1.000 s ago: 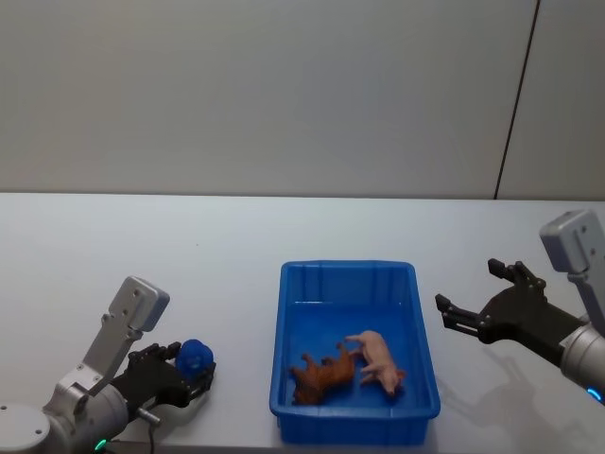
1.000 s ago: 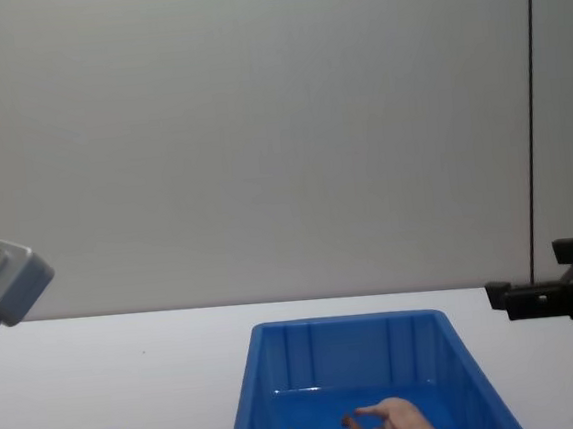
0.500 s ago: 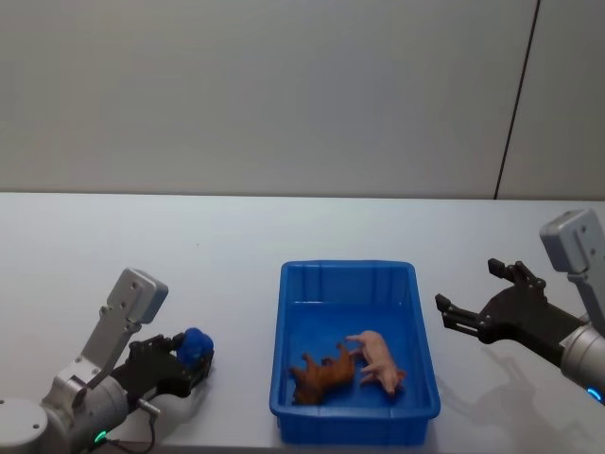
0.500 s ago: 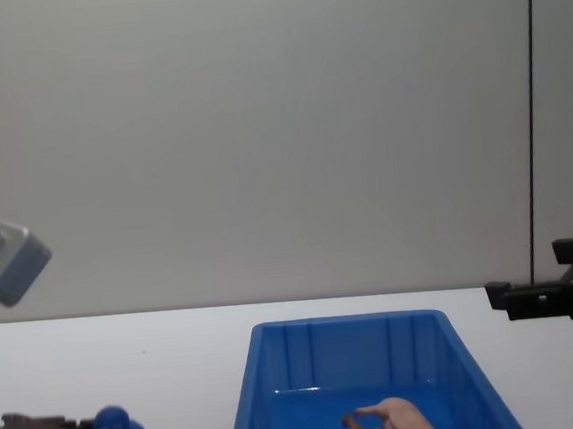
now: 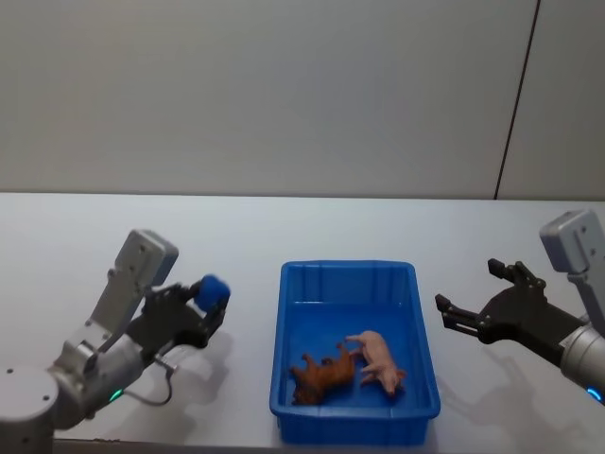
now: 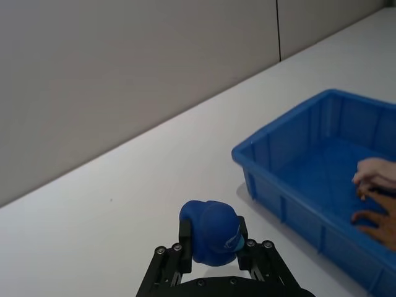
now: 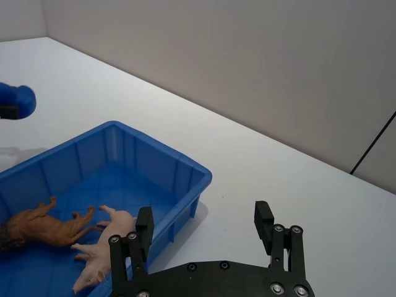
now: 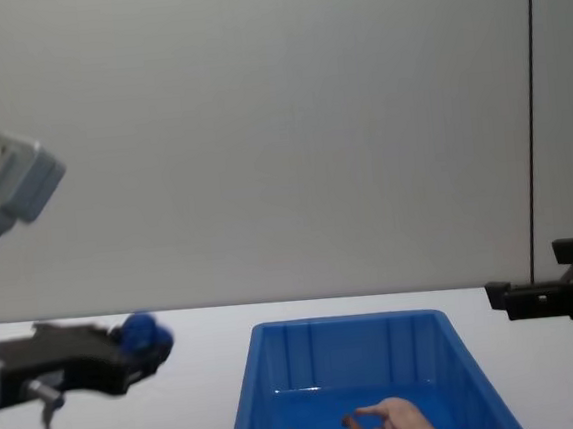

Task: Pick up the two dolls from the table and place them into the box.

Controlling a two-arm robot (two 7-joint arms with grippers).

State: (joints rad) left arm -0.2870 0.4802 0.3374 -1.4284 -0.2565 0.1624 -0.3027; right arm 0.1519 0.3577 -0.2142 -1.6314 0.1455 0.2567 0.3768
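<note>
Lifted since a second ago, my left gripper (image 5: 203,307) now hangs above the table (image 5: 236,236), off the surface near its front-left part. Just to its right sits the box (image 5: 425,374), with the brown animal (image 5: 321,372) and the pig (image 5: 378,359) lying on its floor. My right gripper (image 5: 473,307) waits spread beyond the box's right wall. The blue doll (image 6: 210,234), pinched in my left fingers (image 6: 184,232), must travel right over the near wall.

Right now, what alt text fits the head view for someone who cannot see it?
The left gripper, jaws shut on a blue doll, holds it above the white table left of the blue box. A brown doll and a pink pig lie inside; the right gripper waits open, right.
</note>
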